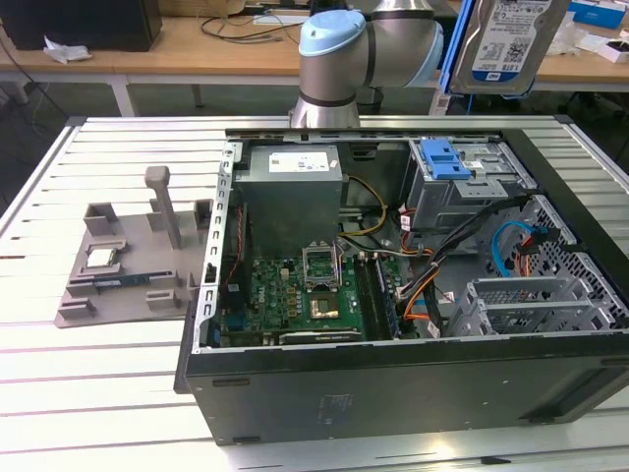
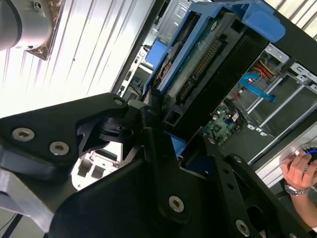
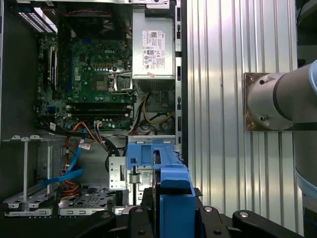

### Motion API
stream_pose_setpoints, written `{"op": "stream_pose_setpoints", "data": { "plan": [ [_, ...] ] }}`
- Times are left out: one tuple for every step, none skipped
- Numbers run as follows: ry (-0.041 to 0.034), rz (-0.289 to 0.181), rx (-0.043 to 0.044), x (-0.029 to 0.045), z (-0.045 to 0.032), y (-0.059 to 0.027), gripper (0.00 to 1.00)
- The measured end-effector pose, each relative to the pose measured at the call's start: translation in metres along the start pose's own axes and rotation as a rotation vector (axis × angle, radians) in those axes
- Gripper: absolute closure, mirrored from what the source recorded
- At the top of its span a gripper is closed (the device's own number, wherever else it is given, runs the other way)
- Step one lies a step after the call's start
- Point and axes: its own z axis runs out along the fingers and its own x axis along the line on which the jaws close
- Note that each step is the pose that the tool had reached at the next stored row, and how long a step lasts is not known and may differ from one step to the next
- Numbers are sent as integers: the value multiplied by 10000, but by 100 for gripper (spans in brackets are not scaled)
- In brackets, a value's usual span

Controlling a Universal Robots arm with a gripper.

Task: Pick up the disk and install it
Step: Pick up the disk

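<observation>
blue-framed disk (image 2: 203,59) in gripper (image 2: 151,111), seemingly clamped; label (image 1: 503,44) visible exterior view

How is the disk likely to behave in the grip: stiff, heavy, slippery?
The disk looks like a rigid metal block, so probably stiff and dense for its size. The gripper clamps its blue plastic carrier, which may flex or slip slightly.
</observation>
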Motion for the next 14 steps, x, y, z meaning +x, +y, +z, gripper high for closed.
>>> {"op": "stream_pose_setpoints", "data": {
  "plan": [
    [-1, 1, 0, 12, 0, 0, 63],
    [0, 1, 0, 24, 0, 0, 63],
    [0, 1, 0, 42, -1, 0, 63],
    [-2, 0, 0, 56, -1, 0, 63],
    [-1, 1, 0, 73, -1, -1, 63],
    [-1, 1, 0, 108, -2, -1, 63],
    [-1, 1, 0, 123, -3, -1, 63],
    [-1, 0, 0, 135, -3, -1, 63],
    [-1, 0, 0, 156, -4, -1, 63],
    [-1, 1, 0, 168, -4, -1, 63],
    [-1, 1, 0, 183, -4, -1, 63],
    [0, 1, 0, 204, -5, -2, 63],
    [-1, 0, 0, 216, -5, -2, 63],
    [-1, 1, 0, 230, -6, -2, 63]
  ]
}}
